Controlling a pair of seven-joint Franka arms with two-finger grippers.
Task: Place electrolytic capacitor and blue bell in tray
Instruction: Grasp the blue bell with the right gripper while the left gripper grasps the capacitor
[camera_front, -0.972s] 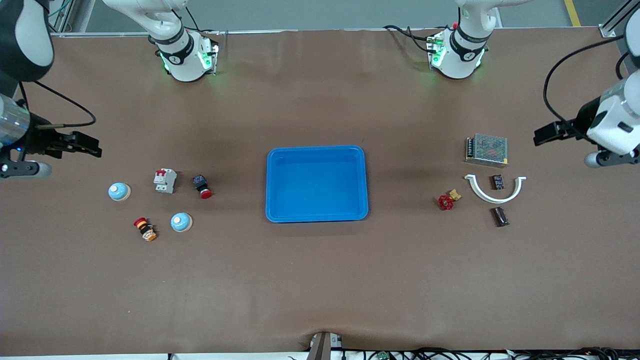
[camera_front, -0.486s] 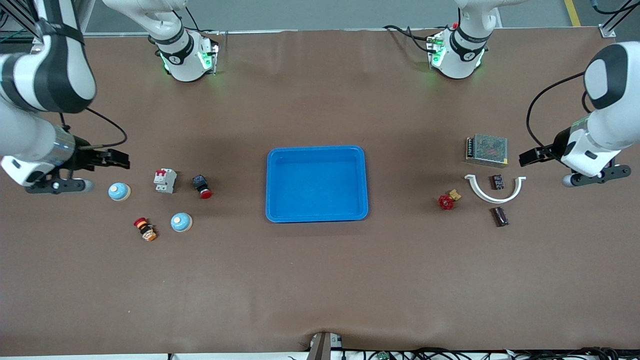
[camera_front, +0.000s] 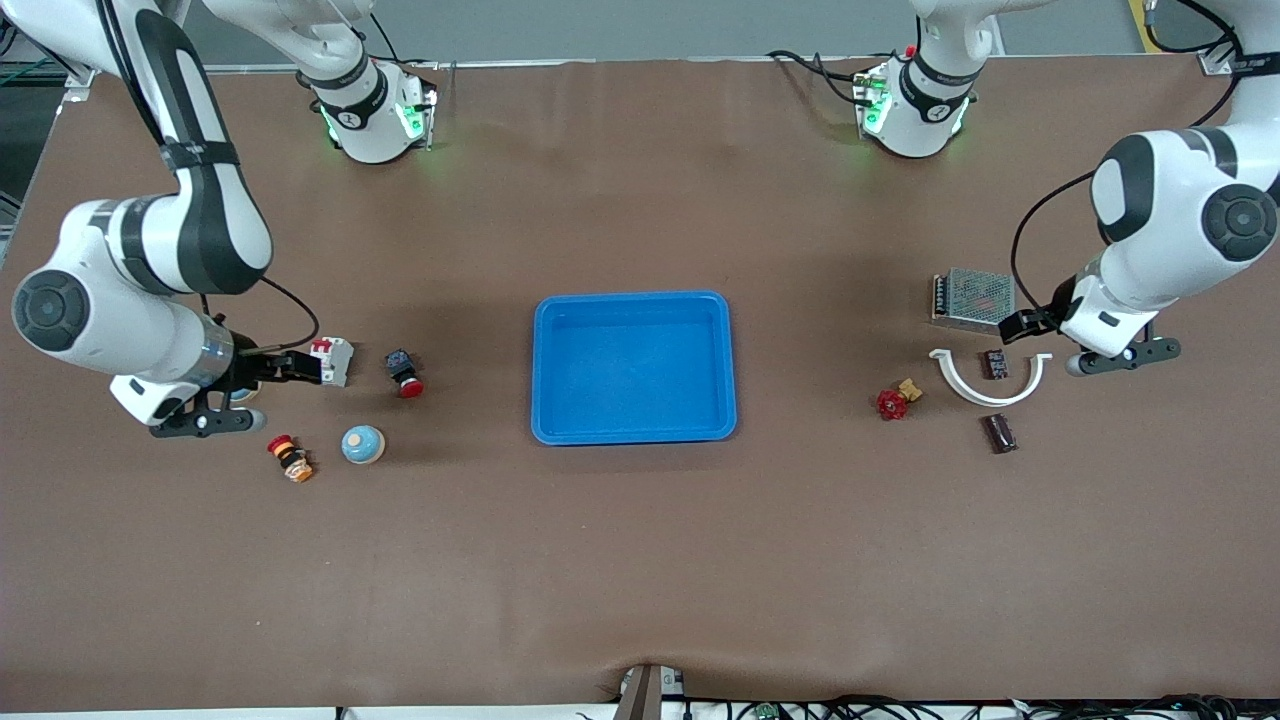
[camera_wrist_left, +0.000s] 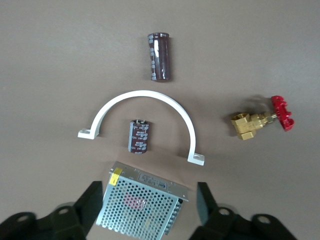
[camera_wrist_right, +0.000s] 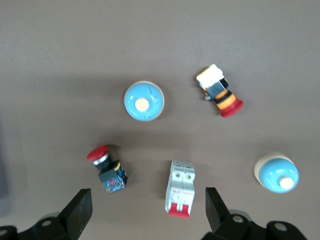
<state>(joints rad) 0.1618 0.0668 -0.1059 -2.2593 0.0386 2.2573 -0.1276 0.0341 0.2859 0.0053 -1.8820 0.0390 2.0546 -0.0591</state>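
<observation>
Front view: blue tray (camera_front: 634, 366) seen empty at desk (camera_front: 640, 560) centre. Left claw (camera_front: 1022, 326) hung over metal power supply (camera_front: 974, 298) and white bracket (camera_front: 990, 378). Right claw (camera_front: 290, 368) hung beside breaker (camera_front: 331, 360). Wide bare desk left around tray for carrying.

Left wrist view: left claw (camera_wrist_left: 149, 210) spread; dark capacitor (camera_wrist_left: 160, 56) lying clear of bracket, second capacitor (camera_wrist_left: 140, 136) inside arch. Inner one to be taken; brass valve (camera_wrist_left: 261, 120) to be avoided.

Right wrist view: right claw (camera_wrist_right: 148, 210) spread; blue bell (camera_wrist_right: 143, 101) free-standing, second bell (camera_wrist_right: 277, 173) near edge. Descent best centred on dome.
</observation>
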